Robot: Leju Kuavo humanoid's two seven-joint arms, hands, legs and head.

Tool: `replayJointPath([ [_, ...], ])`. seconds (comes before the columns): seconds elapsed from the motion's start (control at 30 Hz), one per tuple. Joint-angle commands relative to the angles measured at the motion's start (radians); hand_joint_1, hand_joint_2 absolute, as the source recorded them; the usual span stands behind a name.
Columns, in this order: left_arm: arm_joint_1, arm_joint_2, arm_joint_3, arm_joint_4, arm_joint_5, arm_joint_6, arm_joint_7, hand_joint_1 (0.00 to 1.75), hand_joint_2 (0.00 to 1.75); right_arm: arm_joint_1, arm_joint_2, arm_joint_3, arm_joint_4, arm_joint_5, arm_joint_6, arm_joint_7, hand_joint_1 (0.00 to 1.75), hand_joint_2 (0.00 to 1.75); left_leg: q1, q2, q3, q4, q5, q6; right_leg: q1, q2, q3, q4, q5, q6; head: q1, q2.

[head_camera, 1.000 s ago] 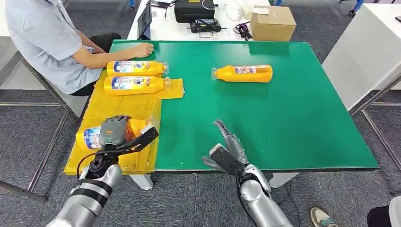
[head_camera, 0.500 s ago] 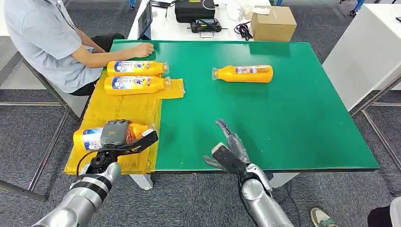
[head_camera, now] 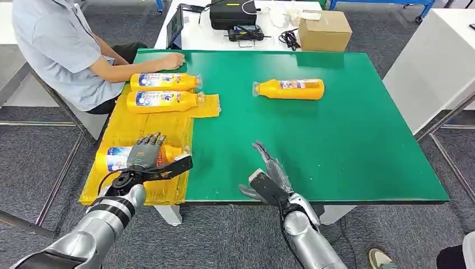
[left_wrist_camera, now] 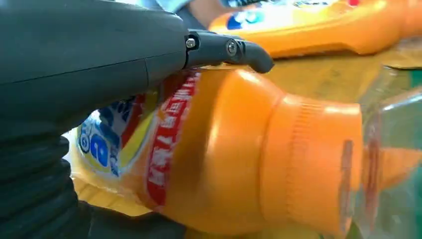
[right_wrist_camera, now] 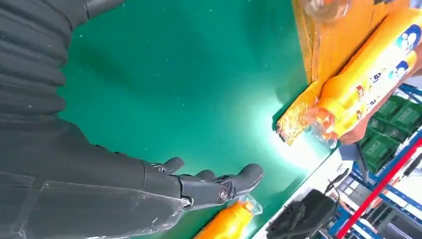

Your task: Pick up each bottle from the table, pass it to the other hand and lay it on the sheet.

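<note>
An orange bottle [head_camera: 116, 159] lies on its side on the near end of the yellow sheet [head_camera: 147, 128]. My left hand [head_camera: 147, 158] sits over its neck end with fingers straightened and spread, thumb pointing right. In the left wrist view the bottle [left_wrist_camera: 224, 149] lies under my hand [left_wrist_camera: 89, 64], one fingertip above it. Two more bottles [head_camera: 163, 82] [head_camera: 162, 101] lie side by side at the sheet's far end. Another bottle [head_camera: 289, 88] lies on the green table [head_camera: 336, 140]. My right hand [head_camera: 270, 178] is open at the table's front edge, holding nothing.
A person sits at the far left with a hand [head_camera: 170, 59] resting on the table corner by the sheet. Behind the green table, a white table carries a cardboard box [head_camera: 324, 29], a black case [head_camera: 232, 12] and cables. Another white table [head_camera: 431, 61] stands to the right.
My left hand's fingers, wrapped around the bottle before, have straightened and lifted off it; the bottle now lies on the sheet. My right hand has barely moved.
</note>
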Motion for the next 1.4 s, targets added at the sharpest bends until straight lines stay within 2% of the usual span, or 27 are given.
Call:
replayJointPath([
  [0.03,0.021,0.005,-0.044,0.142,0.036,-0.105,-0.041,0.0,1.75,-0.087,0.013,-0.002,0.14,-0.013,0.006,-0.025,0.0,1.75,0.002,0.006,0.002,-0.002,0.0,-0.003,0.002,0.005,0.0,-0.003,0.002,-0.004,0.0,0.0],
  [0.23,0.022,0.009,-0.044,0.142,0.061,-0.12,-0.046,0.0,1.75,-0.099,0.014,0.002,0.154,-0.016,0.003,-0.029,0.0,1.75,0.002,0.006,0.003,-0.003,0.001,-0.004,0.002,0.006,0.002,-0.003,0.003,-0.005,0.0,0.0],
  [0.27,0.024,0.007,-0.041,0.138,0.069,-0.117,-0.046,0.0,1.75,-0.099,0.014,0.001,0.156,-0.016,0.002,-0.03,0.0,1.75,0.0,0.003,0.005,-0.002,0.0,-0.002,0.0,0.003,0.004,-0.001,0.001,-0.003,0.0,0.0],
  [0.37,0.027,0.002,-0.015,0.106,0.113,-0.079,-0.074,0.0,1.75,-0.097,0.01,0.001,0.152,-0.018,-0.001,-0.031,0.0,1.75,0.001,0.005,0.005,-0.003,0.001,-0.003,0.001,0.004,0.003,-0.003,0.003,-0.004,0.0,0.0],
  [0.47,0.022,-0.001,-0.038,0.04,0.111,-0.029,-0.08,0.0,1.75,-0.089,0.006,-0.005,0.137,-0.022,-0.003,-0.031,0.0,1.75,0.002,0.005,0.003,-0.003,0.001,-0.003,0.002,0.004,0.002,-0.003,0.003,-0.005,0.0,0.0],
  [0.5,0.034,-0.002,-0.051,-0.012,0.114,0.006,-0.083,0.0,1.75,-0.082,0.006,-0.008,0.128,-0.025,-0.003,-0.031,0.0,1.75,0.001,0.001,0.003,-0.001,0.0,-0.002,0.001,0.0,0.003,-0.001,0.001,-0.002,0.0,0.0],
  [0.73,0.054,0.004,-0.073,-0.061,0.129,0.002,-0.062,0.0,1.75,-0.076,0.006,-0.01,0.123,-0.026,0.0,-0.03,0.0,1.75,0.001,0.001,0.001,-0.001,0.001,-0.003,0.002,0.001,0.0,-0.001,0.002,-0.004,0.0,0.0],
  [0.8,0.095,0.0,-0.119,-0.184,0.112,0.144,-0.09,0.0,1.75,-0.06,0.002,-0.018,0.111,-0.025,-0.008,-0.023,0.0,1.75,0.001,0.0,0.002,-0.001,0.0,-0.002,0.001,0.0,0.002,-0.001,0.001,-0.002,0.0,0.0],
  [0.9,0.175,-0.013,-0.153,-0.438,0.188,0.108,-0.087,0.0,1.75,-0.043,-0.002,-0.029,0.097,-0.024,-0.016,-0.023,0.0,1.75,0.002,0.0,0.0,0.0,0.001,-0.003,0.002,-0.001,0.0,-0.001,0.0,-0.004,0.0,0.0],
  [0.97,0.198,-0.009,-0.18,-0.519,0.208,0.099,-0.066,0.0,1.75,-0.042,-0.002,-0.032,0.093,-0.023,-0.012,-0.023,0.0,1.75,0.001,-0.002,-0.004,0.001,0.0,-0.002,0.002,-0.003,-0.004,0.0,0.0,-0.002,0.0,0.0],
  [1.03,0.199,-0.008,-0.18,-0.518,0.208,0.099,-0.066,0.0,1.75,-0.044,0.0,-0.031,0.092,-0.023,-0.012,-0.023,0.0,1.75,0.003,0.0,-0.006,0.002,-0.001,-0.004,0.003,-0.001,-0.006,0.0,0.0,-0.005,0.0,0.0],
  [1.13,0.196,-0.003,-0.179,-0.509,0.213,0.1,-0.066,0.0,1.75,-0.045,0.0,-0.031,0.094,-0.022,-0.012,-0.023,0.0,1.75,0.001,0.002,-0.008,0.001,0.0,-0.002,0.001,0.0,-0.008,0.0,0.0,-0.002,0.0,0.0],
  [1.4,0.226,-0.024,-0.161,-0.604,0.257,0.269,-0.131,0.0,1.75,-0.057,-0.001,-0.036,0.115,-0.015,-0.017,-0.016,0.0,1.75,0.002,0.002,-0.01,0.001,0.0,-0.002,0.002,0.0,-0.011,0.0,0.001,-0.002,0.0,0.0],
])
